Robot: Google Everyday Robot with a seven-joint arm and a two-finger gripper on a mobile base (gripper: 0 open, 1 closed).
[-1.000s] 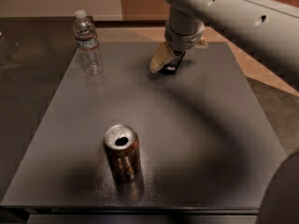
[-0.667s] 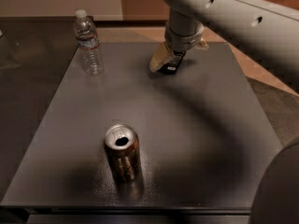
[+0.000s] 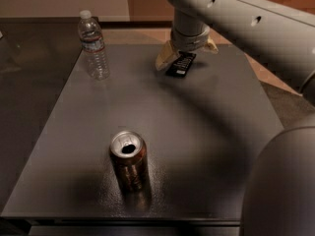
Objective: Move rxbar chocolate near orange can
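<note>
STEP: grasp to be made | gripper (image 3: pixel 188 53): positioned over bar, jaws spread, nothing clamped | rxbar chocolate (image 3: pixel 180 65): flat on table, directly beneath | orange can (image 3: pixel 129 160): well apart, toward the near edge | NOTE: jaws to be centred and closed squarely before lifting

The orange can (image 3: pixel 129 163) is glossy metal with a bright silver top. It stands on a dark, slightly shiny, finely speckled table (image 3: pixel 206 132). The water bottle (image 3: pixel 93 45) is clear ribbed plastic. The rxbar chocolate (image 3: pixel 180 64) has a smooth black wrapper and lies at the gripper (image 3: pixel 187 53), at the table's far end. The arm (image 3: pixel 246 18) has a smooth, pale-grey casing.
</note>
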